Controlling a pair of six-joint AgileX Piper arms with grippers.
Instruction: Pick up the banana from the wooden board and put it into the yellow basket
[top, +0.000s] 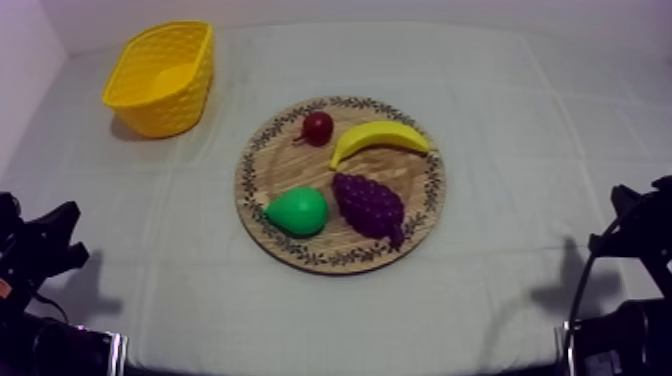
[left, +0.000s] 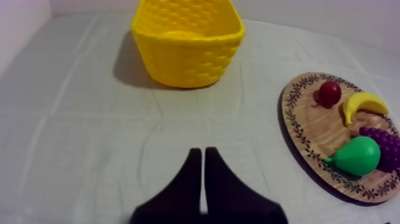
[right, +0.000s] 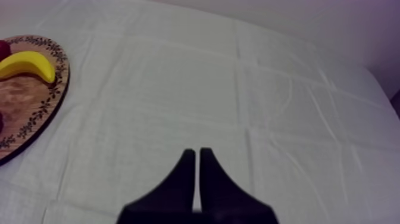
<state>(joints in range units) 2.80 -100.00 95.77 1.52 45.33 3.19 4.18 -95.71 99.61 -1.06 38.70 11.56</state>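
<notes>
Your left hand (left: 203, 152) and right hand (right: 194, 152) both sit low at the bench (top: 520, 150) edges, clenched on nothing; the banana (top: 380, 138) lies on the wooden board (top: 290, 165).

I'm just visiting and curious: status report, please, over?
Left gripper shut, empty. Right gripper shut, empty. Banana on wooden board, untouched; yellow basket on left arm's side. Small red fruit and grapes close beside banana.

The left arm (top: 38, 250) and right arm (top: 632, 225) are black and blocky. The left gripper (left: 203, 152) and right gripper (right: 197, 153) have matte black fingers (left: 184, 190), broad-based, tapering to tips.
</notes>
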